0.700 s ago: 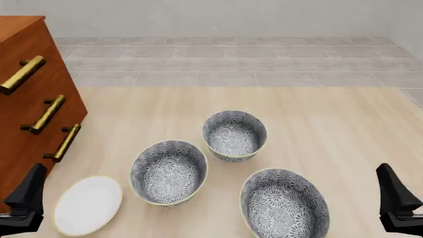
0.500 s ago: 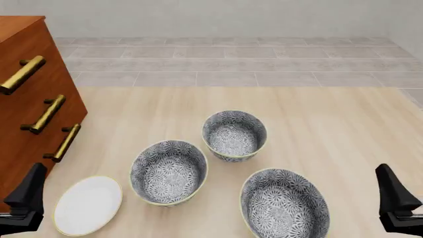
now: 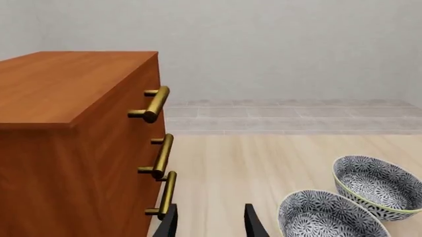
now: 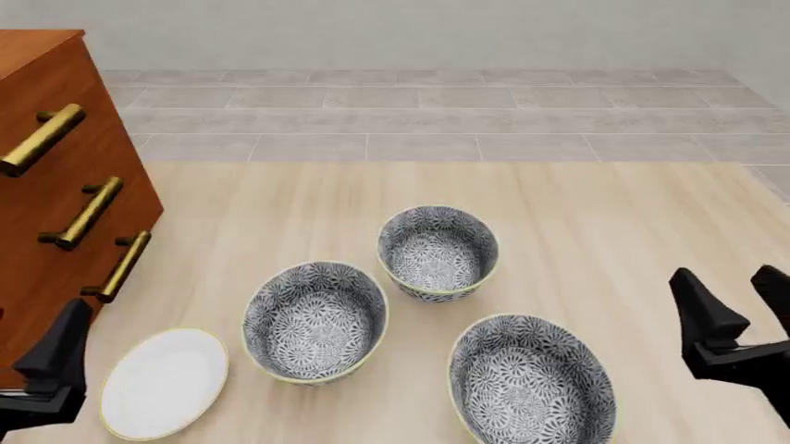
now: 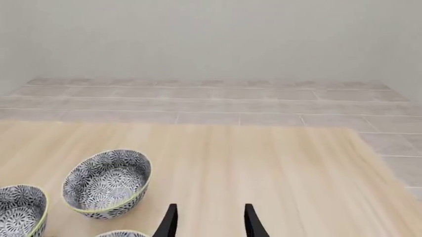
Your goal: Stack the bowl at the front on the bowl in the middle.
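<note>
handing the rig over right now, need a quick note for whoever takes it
Left gripper: open, empty, by the wooden dresser and white plate.
Right gripper: open, empty, at the table's right, beside the front bowl.
Middle bowl sits left of the front one; the third bowl is farthest back. All upright on the table, apart.
Done: nothing stacked, nothing gripped.
Left: grasp the front bowl, probably with the right arm, and set it in the middle bowl.

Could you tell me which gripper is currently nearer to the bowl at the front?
The right gripper is nearer; it hangs open just off the right side of the bowl at the front. The left gripper is far to its left, beyond the white plate.
</note>
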Controlling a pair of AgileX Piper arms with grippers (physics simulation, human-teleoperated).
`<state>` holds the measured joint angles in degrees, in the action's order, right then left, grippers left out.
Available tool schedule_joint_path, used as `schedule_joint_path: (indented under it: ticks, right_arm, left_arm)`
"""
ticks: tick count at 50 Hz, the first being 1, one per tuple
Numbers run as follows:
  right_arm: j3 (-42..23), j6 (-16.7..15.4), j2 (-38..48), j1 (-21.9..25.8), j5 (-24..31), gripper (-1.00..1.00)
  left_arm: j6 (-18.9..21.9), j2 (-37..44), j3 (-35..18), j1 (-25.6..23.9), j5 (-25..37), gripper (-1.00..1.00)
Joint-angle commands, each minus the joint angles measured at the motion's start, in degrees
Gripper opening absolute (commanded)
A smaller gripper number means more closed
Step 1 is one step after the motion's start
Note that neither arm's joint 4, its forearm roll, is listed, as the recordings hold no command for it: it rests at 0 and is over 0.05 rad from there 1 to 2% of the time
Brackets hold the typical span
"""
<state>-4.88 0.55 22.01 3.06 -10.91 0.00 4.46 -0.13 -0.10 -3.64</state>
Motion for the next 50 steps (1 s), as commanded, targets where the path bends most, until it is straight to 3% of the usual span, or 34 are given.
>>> schedule_joint_path:
  ticks: [1, 5, 7, 14, 17, 27, 30, 42, 50]
  right_arm:
    - [-6.9, 1.4, 15.1, 3.7, -3.6, 1.00]
    - [-10.4, 1.3, 21.0, 4.4, -3.2, 1.00]
    - [-12.6, 2.8, 24.8, 5.6, -2.0, 1.00]
    - [-17.7, 1.5, 27.1, 7.2, 3.4, 1.00]
    - [-19.7, 2.5, 28.5, 9.3, 5.6, 1.00]
    - [-25.7, 4.5, 37.6, 12.8, 8.1, 1.00]
    - [-26.9, 3.5, 39.4, 12.5, 8.8, 1.00]
    - [-32.3, 8.4, 43.8, 17.1, 14.9, 1.00]
    - [-35.3, 11.0, 48.7, 17.1, 16.5, 1.00]
  left_arm:
    - [0.0, 1.8, 0.1, 0.0, -1.5, 1.00]
    - [1.6, -0.3, 0.1, 0.1, -0.3, 1.00]
    - [1.4, -0.2, 0.0, 0.1, -0.3, 1.00]
    - [2.3, -1.5, 0.0, 0.3, 0.2, 1.00]
    - [2.5, -2.3, 0.0, 0.2, 0.8, 1.00]
    - [2.4, -2.4, -0.1, 0.5, 0.8, 1.00]
    - [2.3, -2.6, -0.1, 0.5, 1.0, 1.00]
    - [2.0, -2.1, -0.1, 0.8, 0.7, 1.00]
    - [1.8, -1.6, 0.0, 0.7, 0.3, 1.00]
